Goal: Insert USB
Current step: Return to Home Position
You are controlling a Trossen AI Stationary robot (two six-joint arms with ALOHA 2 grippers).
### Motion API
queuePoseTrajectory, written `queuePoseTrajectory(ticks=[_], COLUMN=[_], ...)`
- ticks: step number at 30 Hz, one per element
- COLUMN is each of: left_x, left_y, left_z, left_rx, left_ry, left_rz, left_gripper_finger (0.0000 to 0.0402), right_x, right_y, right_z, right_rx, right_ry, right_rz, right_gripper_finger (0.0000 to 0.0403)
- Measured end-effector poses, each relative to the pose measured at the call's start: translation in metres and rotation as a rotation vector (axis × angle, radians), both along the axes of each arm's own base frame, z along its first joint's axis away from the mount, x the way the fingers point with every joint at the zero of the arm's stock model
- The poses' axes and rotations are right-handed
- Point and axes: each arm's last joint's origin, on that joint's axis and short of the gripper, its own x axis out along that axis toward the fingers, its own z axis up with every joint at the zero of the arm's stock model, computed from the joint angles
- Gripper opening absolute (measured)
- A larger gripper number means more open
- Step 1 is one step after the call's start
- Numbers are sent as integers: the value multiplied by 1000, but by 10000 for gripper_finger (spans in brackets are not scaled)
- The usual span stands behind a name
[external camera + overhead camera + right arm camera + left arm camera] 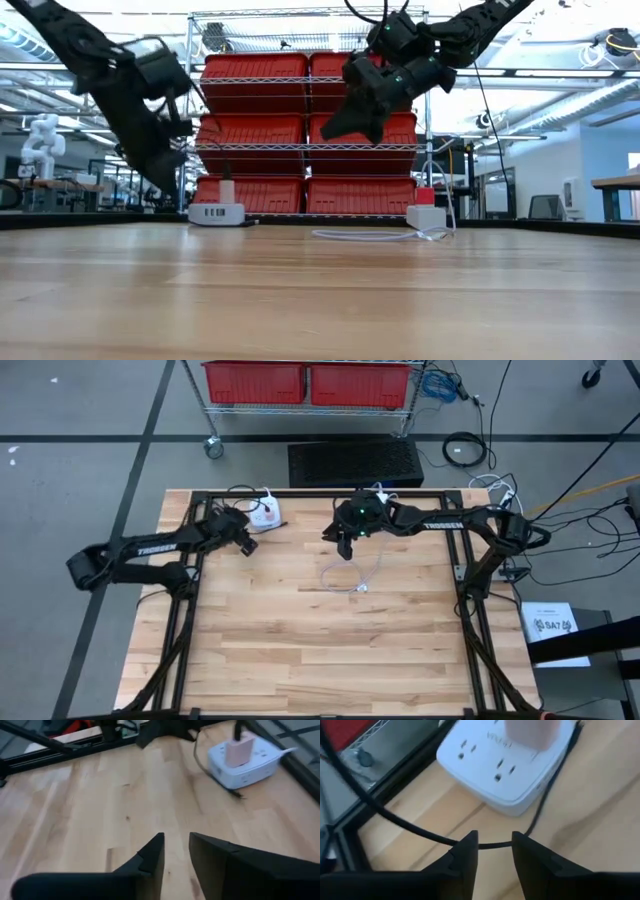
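Observation:
A white power strip [265,512] lies flat near the table's far left corner, with a pink charger block [530,730] plugged into its top. A black cord [420,832] runs from it across the wood. My left gripper [495,842] hovers just to the near side of the strip, open by a narrow gap and tilted down over that cord. A white USB cable [352,573] lies in a loose loop at the table's middle, its plug end [360,589] on the wood. My right gripper [176,840] hangs above the cable's far end [345,548], narrowly open with nothing between its fingers.
A black metal frame [300,494] runs around the table top. A small white block with a red top [425,210] sits near the far edge, to the right of the strip. Red bins on a wire shelf [310,382] stand beyond the table. Bare wood [330,650] fills the near half.

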Motion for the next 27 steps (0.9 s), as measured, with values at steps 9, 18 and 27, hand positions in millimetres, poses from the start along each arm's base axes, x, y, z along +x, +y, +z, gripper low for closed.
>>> queuePoseTrajectory(ticks=[9,18,27], left_x=[9,28,50], left_y=[6,-18,-50], left_z=[-32,-35,-20], left_rx=[-91,-233,-200], left_ry=[213,107,-55], left_rz=[-55,-266,-478], left_gripper_finger=[77,9,4], right_x=[1,1,1], right_y=[0,0,1], right_z=[2,2,2], right_rx=[-9,-6,5], right_ry=[-14,-16,-22], right_rz=[-8,-1,23], right_gripper_finger=[42,41,41])
